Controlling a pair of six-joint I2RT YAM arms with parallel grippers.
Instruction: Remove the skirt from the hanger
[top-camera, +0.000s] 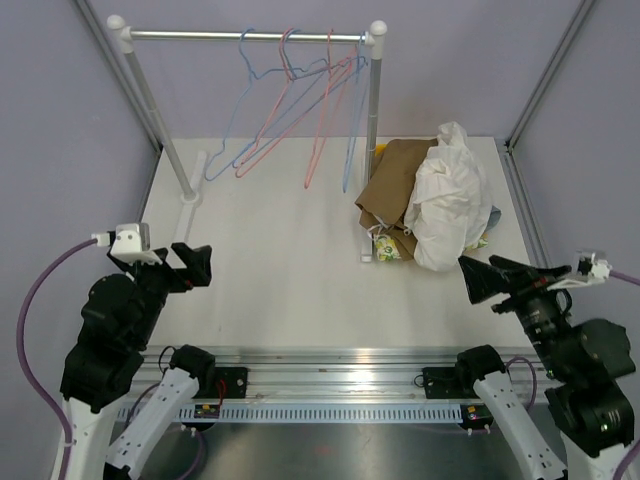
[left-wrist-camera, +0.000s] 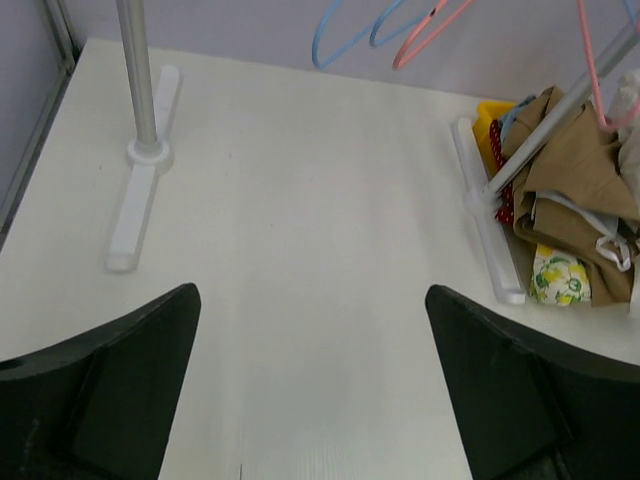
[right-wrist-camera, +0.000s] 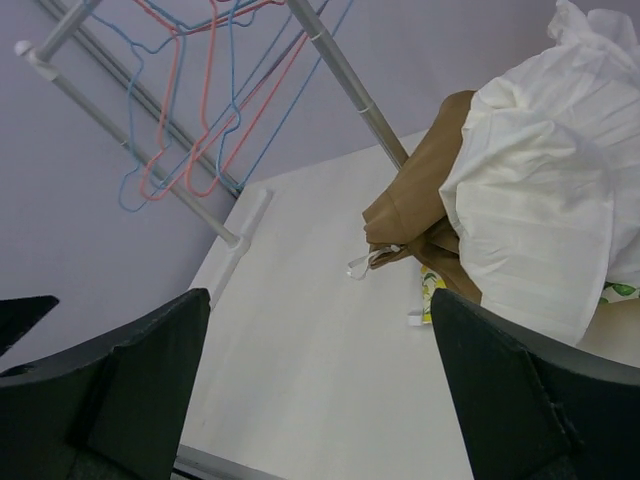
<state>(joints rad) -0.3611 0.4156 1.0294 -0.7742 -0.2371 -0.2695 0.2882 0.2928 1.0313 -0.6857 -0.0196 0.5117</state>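
One white skirt (top-camera: 447, 195) heaped just beyond the right pincer (top-camera: 484, 277)

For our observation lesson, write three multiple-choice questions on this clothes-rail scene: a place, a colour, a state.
1. Where is the pile of clothes? A by the right post; B by the left post; C between the arms.
2. What colour is the pile's top garment? A black; B white; C green.
3. How are the hangers? A all broken; B each carrying clothes; C bare on the rail.
Answers: 1 A, it lies at that post's foot. 2 B, white cloth tops the brown garment. 3 C, only wire shows.
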